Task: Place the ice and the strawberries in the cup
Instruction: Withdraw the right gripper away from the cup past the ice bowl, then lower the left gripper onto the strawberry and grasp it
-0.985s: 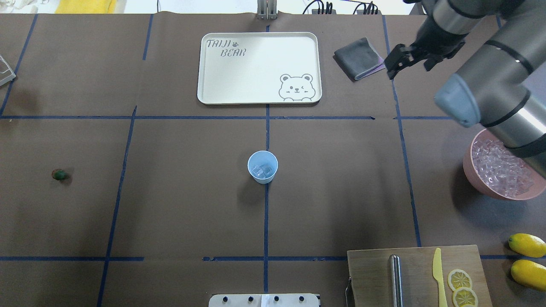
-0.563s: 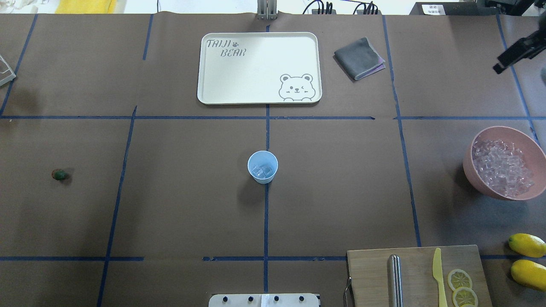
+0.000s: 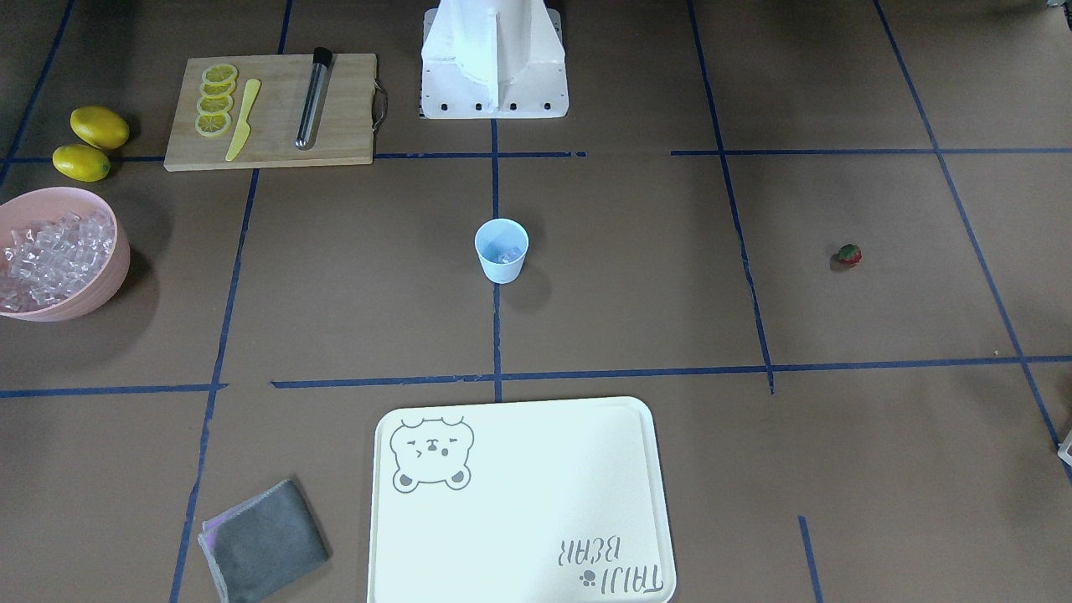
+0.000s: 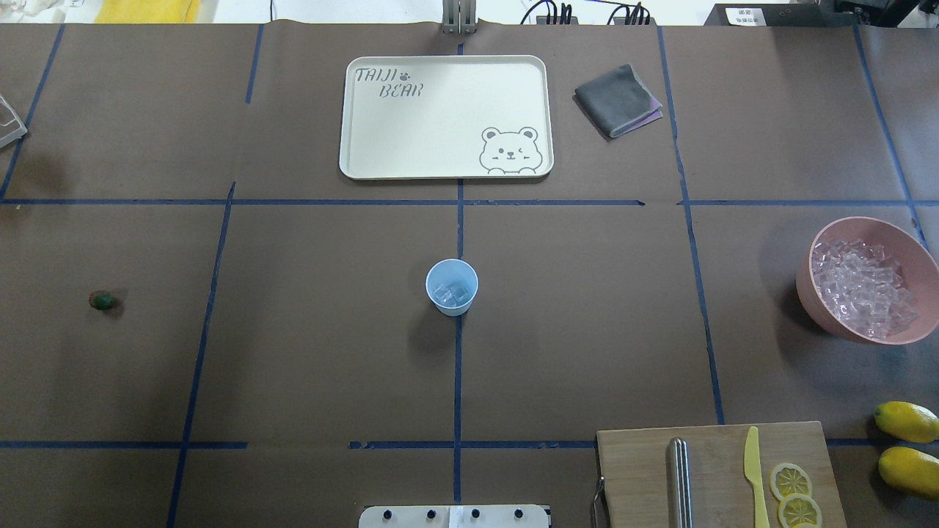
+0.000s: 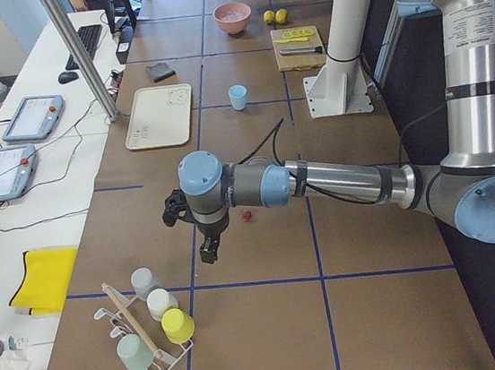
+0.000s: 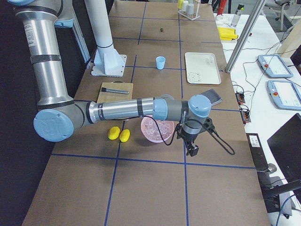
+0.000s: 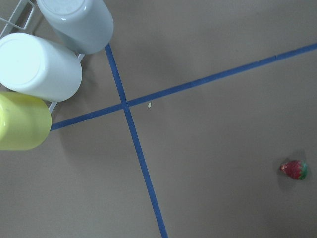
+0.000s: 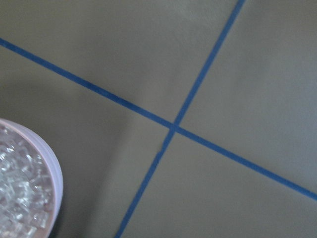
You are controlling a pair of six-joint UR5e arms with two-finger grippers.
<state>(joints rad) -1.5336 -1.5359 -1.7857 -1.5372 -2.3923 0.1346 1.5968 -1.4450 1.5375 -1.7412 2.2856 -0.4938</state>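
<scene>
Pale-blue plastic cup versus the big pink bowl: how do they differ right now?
The pale-blue plastic cup is narrow and tapered; the pink bowl is far wider and rounded. The cup holds a few clear ice cubes at its bottom; the bowl is nearly full of them. The cup stands mid-table; the bowl sits at the robot's right. Both stand upright and open-topped.
</scene>
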